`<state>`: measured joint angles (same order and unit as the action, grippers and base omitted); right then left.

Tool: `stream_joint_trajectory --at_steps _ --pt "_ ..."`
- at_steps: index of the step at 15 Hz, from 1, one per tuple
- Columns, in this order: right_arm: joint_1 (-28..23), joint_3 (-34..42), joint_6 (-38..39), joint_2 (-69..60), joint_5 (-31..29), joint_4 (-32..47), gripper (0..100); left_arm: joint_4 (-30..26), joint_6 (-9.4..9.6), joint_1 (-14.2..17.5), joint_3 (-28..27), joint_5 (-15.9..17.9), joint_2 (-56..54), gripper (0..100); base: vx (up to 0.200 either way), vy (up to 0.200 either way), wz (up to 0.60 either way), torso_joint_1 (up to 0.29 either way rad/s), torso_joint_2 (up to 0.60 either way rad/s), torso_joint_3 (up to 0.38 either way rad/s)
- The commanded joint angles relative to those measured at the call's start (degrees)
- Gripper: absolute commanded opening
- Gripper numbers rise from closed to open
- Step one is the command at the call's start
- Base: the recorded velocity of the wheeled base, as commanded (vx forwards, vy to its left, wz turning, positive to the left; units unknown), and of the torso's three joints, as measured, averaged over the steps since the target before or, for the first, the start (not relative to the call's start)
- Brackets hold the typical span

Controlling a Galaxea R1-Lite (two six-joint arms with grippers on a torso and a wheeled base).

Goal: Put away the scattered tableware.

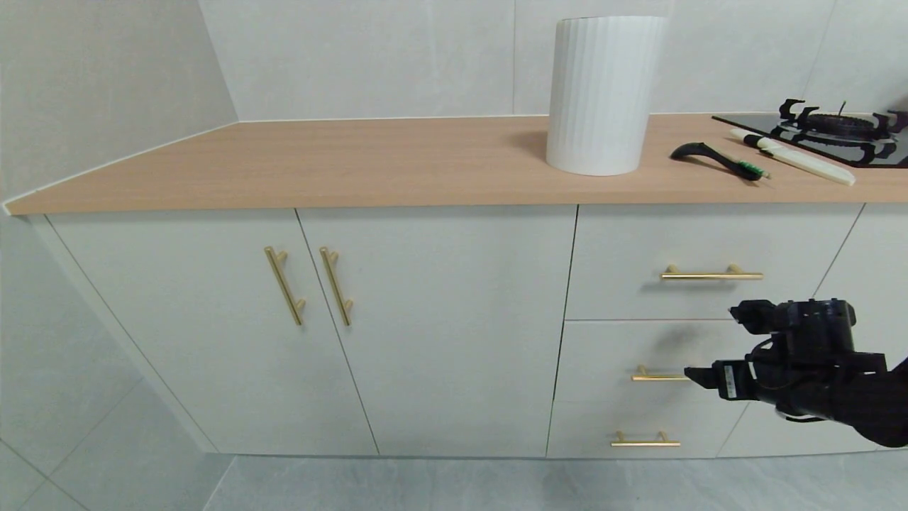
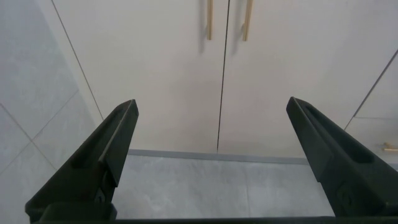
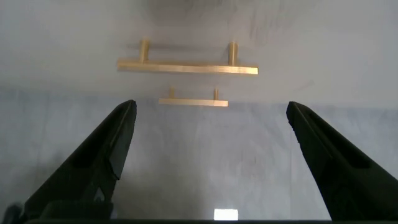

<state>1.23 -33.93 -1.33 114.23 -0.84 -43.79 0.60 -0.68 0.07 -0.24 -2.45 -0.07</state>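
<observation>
A kitchen: a wood-topped bench [image 1: 355, 163] runs along pale tiled walls [image 1: 355, 57], with a black gas hob [image 1: 837, 131] at its right end. A black brush [image 1: 716, 157] and a white knife [image 1: 801, 157] lie beside the hob. Below are white cupboard doors [image 1: 440, 333] and drawers [image 1: 709, 248] with brass handles [image 1: 711, 274], over a tiled floor [image 1: 425, 482].

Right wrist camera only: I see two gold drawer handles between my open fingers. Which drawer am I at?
Observer: Three drawers are stacked; your right gripper is in front of the middle drawer handle.
Operator: What tableware is out?
Observer: A black utensil and a white knife lie on the countertop, beside a white ribbed cylinder.
Operator: Left arm?
Observer: The left gripper is open, facing the double cabinet doors.
</observation>
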Motion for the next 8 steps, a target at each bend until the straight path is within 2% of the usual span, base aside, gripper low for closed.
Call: stream_joint_trajectory --at_steps 1,4,8 --pt "0.00 1.06 -0.08 8.73 -1.27 -7.10 100 0.02 -0.02 0.01 -0.02 -0.01 0.07 100 0.000 0.000 0.00 0.000 0.00 0.000" --pt "0.00 0.70 -0.34 14.09 -4.26 -17.03 100 0.02 -0.02 0.01 -0.02 -0.01 0.07 100 0.000 0.000 0.00 0.000 0.00 0.000" --pt "0.35 -0.88 -0.25 17.96 -4.43 -19.76 100 0.02 -0.02 0.01 -0.02 -0.01 0.07 100 0.000 0.000 0.00 0.000 0.00 0.000"
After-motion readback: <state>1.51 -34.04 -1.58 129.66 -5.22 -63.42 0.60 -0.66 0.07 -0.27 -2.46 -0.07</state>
